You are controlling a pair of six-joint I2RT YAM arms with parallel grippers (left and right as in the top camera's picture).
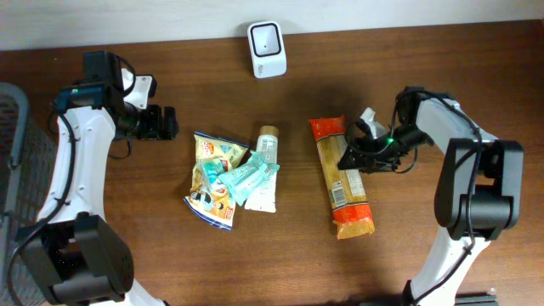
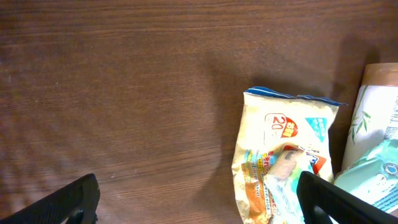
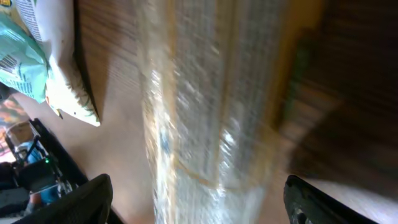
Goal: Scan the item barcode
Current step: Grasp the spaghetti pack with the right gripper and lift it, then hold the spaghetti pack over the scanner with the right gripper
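A long clear pack with orange ends (image 1: 342, 177) lies flat on the wooden table, right of centre, its white label facing up. My right gripper (image 1: 352, 156) hangs over the pack's upper half. In the right wrist view the blurred pack (image 3: 205, 112) runs between my right gripper (image 3: 199, 205) fingers, which stand open with gaps on both sides. The white barcode scanner (image 1: 267, 49) stands at the back edge. My left gripper (image 1: 170, 123) is open at the left, holding nothing. In the left wrist view my left gripper (image 2: 199, 205) is over bare wood and part of the snack bag.
A pile lies at centre: a yellow snack bag (image 1: 210, 180), teal packs (image 1: 246, 177) and a white bottle (image 1: 265, 157). The snack bag (image 2: 286, 155) reaches in front of the left gripper's right finger (image 2: 348, 200). A grey wire basket (image 1: 10, 127) is at the left edge.
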